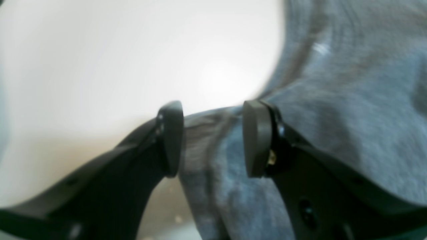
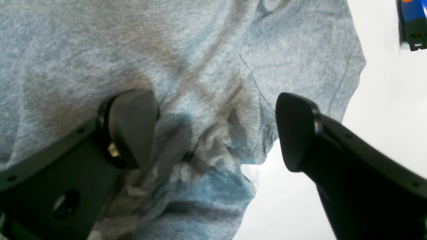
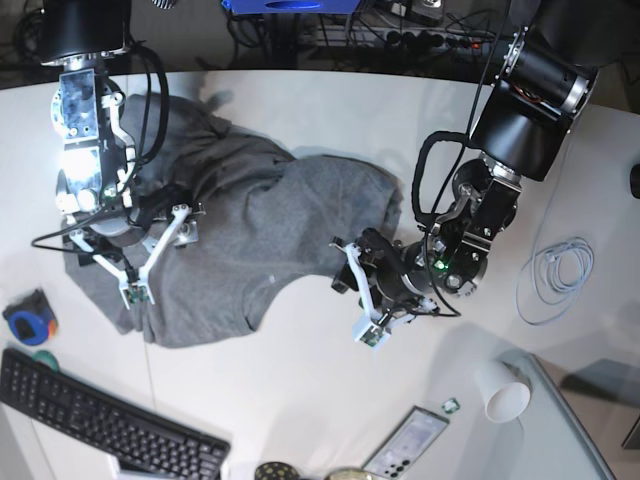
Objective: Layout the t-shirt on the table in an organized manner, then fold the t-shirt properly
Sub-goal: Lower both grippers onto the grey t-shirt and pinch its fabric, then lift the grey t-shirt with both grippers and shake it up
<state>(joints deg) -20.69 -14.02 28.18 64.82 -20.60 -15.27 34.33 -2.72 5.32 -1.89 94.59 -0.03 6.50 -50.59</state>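
The grey t-shirt lies rumpled on the white table, left of centre. My right gripper hangs wide open over the shirt's lower left part. In the right wrist view its fingers straddle a bunched fold at the shirt's edge, with bare table beside it. My left gripper is at the shirt's right edge. In the left wrist view its jaws stand partly apart, and a strip of the t-shirt runs through the left gripper without being pinched.
A black keyboard lies at the front left, with a blue tape roll beside it. A paper cup, a flat device and a coiled white cable sit to the right. A blue object shows at the table's far side.
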